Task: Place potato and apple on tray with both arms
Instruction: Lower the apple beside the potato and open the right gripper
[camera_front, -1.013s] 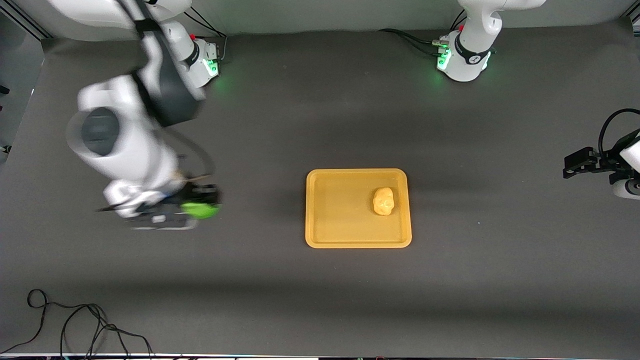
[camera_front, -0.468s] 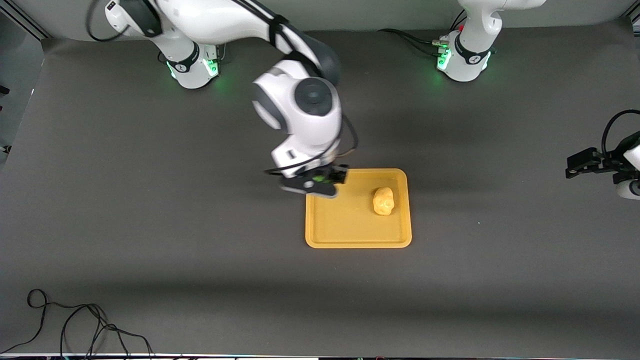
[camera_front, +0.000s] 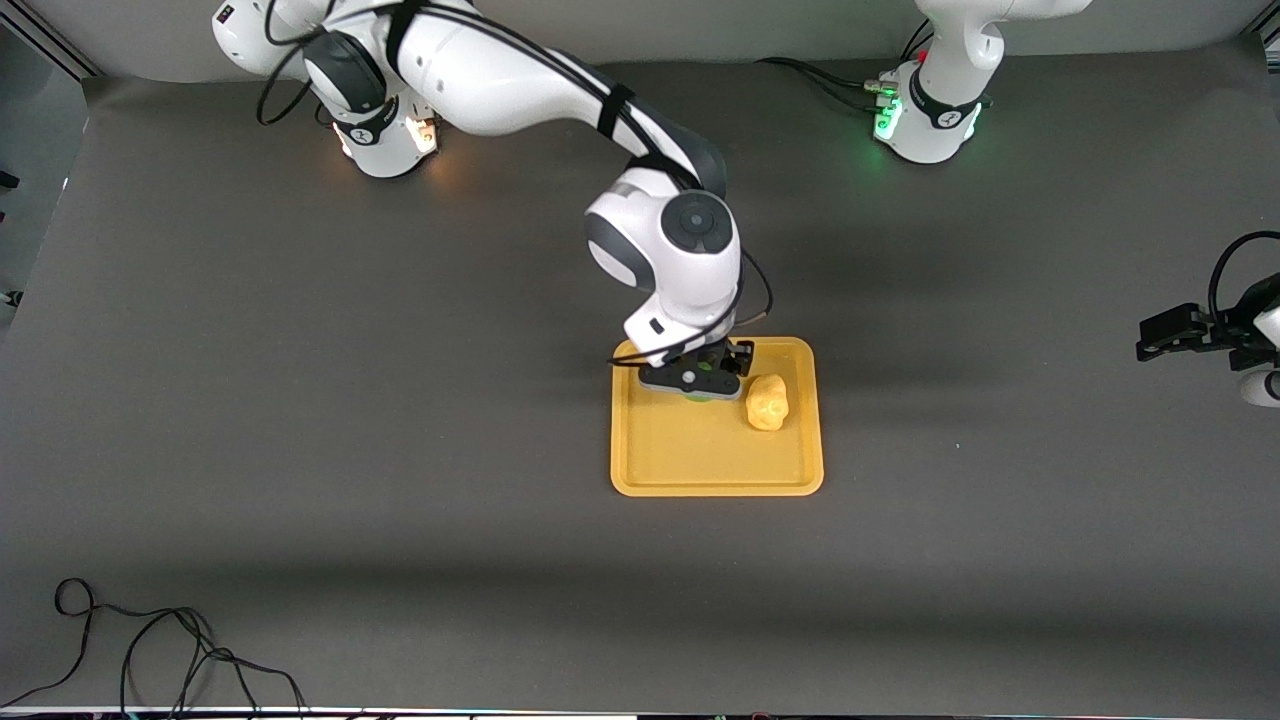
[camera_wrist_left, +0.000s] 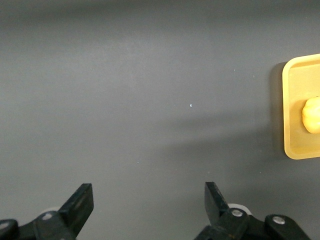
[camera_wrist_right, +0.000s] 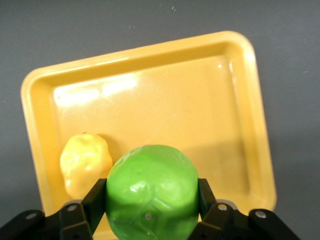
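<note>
- Dark grey matting covered the whole table, with both robot bases along the edge farthest from the front camera.
- The tray lay flat near the middle of the table, its orange-yellow floor mostly bare.
- The potato rested on the tray, toward the left arm's end of it, close to the rim there.
- The apple was clamped between the two black fingers of the right gripper, which hung over the part of the tray farthest from the front camera, just beside the potato.
- From the front, only a sliver of green showed beneath that gripper; I could not tell whether the apple touched the tray floor.
- The right arm reached from its base out over the tray.
- The left gripper waited over bare matting at the left arm's end of the table, well apart from the tray, its fingers spread wide and holding nothing.
- A loose black cable lay on the matting in the corner nearest the front camera, at the right arm's end.
</note>
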